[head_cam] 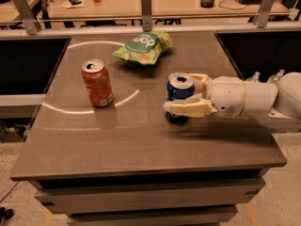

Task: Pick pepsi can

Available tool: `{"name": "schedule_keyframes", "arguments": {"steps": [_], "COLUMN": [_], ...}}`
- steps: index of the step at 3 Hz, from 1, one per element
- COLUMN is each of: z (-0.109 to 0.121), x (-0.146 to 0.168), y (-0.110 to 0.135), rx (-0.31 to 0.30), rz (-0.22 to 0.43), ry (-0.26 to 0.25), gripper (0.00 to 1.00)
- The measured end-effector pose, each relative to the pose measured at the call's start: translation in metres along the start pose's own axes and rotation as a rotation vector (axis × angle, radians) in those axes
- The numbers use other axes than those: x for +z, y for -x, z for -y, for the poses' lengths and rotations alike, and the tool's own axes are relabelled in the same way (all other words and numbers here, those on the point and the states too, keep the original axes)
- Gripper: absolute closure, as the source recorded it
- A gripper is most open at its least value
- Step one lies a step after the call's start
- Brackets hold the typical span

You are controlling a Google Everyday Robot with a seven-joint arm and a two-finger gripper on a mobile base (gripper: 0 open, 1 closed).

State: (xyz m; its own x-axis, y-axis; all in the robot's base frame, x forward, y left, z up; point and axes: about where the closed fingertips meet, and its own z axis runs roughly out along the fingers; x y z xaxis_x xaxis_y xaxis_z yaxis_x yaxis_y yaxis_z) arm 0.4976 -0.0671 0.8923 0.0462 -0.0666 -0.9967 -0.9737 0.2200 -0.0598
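Observation:
The pepsi can (177,89), dark blue with a silver top, stands upright on the brown table (141,145), right of the middle. My gripper (180,97) reaches in from the right on a white arm (244,98). Its cream fingers clasp the can, the near finger (188,108) across the can's front and the far finger (198,78) behind it. The near finger hides the can's lower side and lettering. The can's base rests on the table.
An orange-red can (98,84) stands upright at the left of the table. A green chip bag (143,46) lies at the back centre. A railing with metal posts (146,6) and a wooden counter run behind the table.

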Motion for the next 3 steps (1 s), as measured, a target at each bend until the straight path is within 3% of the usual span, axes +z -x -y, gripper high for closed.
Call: {"name": "schedule_keyframes", "arguments": {"steps": [2,3], "z": [0.001,0.005], "x": [0.008,0.016], "y": [0.012,0.036], "rx": [0.01,0.031], "rz": [0.007,-0.01], "ry": [0.011,-0.001], "gripper": [0.87,1.0]}}
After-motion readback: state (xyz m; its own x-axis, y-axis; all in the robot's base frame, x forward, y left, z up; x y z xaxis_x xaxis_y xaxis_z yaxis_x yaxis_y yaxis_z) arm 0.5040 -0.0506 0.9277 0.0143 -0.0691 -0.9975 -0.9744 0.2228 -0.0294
